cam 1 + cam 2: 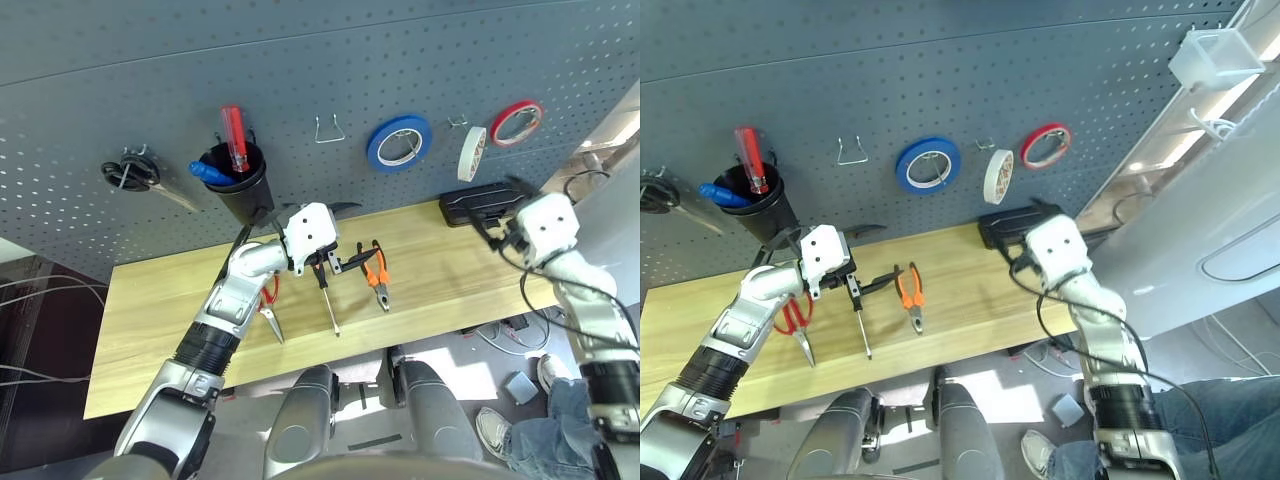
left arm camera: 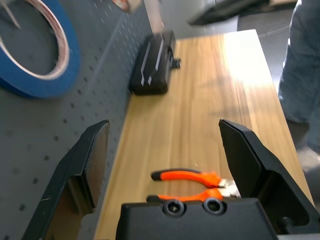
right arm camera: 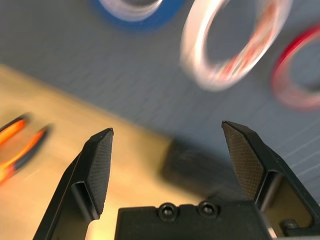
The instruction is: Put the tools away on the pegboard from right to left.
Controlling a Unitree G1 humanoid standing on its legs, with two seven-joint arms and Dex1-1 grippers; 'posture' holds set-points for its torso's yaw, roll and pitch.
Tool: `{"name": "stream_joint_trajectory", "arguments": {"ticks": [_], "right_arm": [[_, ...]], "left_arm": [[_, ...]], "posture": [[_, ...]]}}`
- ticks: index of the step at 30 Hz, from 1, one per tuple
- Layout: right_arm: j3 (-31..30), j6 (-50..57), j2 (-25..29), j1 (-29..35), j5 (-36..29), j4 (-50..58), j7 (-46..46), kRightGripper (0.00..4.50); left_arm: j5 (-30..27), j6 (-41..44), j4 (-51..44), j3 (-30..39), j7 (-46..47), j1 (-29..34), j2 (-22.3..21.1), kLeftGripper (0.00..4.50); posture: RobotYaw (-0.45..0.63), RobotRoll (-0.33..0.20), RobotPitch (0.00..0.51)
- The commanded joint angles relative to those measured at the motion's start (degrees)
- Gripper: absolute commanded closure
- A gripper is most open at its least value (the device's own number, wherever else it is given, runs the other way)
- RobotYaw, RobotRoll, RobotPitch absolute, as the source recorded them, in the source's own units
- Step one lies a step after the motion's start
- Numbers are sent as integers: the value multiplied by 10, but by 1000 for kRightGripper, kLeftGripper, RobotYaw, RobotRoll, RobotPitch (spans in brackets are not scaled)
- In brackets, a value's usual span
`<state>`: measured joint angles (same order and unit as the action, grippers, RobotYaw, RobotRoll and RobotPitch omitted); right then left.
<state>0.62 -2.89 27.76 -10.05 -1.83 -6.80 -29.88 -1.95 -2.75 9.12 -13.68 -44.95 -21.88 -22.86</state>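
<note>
The whitish tape roll hangs on a hook of the dark pegboard, between a blue and a red roll. My right gripper is open just below and in front of it, holding nothing. The orange-handled pliers, the slim screwdriver and the red-handled scissors lie on the wooden table. My left arm partly hides the scissors. Over the screwdriver's handle, just left of the pliers, my left gripper stands open and empty.
A black cup on the board holds red and blue handles. Black-handled scissors hang at the far left, and a bare wire hook sits left of the blue tape. A black case lies against the board under the red tape.
</note>
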Motion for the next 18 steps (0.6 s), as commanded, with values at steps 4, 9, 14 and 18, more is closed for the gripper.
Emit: {"name": "stream_joint_trajectory", "arguments": {"ticks": [4, 9, 14, 18], "right_arm": [[-27, 412, -105, -66, -85, -16, 15, 30], [-14, 563, -179, -163, -89, -92, 81, 30], [-21, 599, -220, -225, -77, -165, 118, 30], [-34, 600, -236, -255, -64, -214, 138, 30]], "left_arm": [[39, 113, 2, -16, 17, 33, -19, 0], [63, 161, -7, -19, 26, 37, -36, 0], [82, 214, -23, -23, 27, 41, -52, 0], [87, 256, -44, -21, 28, 44, -60, 0]], "posture": [[13, 0, 220], [44, 0, 229], [71, 0, 239], [91, 0, 248]]}}
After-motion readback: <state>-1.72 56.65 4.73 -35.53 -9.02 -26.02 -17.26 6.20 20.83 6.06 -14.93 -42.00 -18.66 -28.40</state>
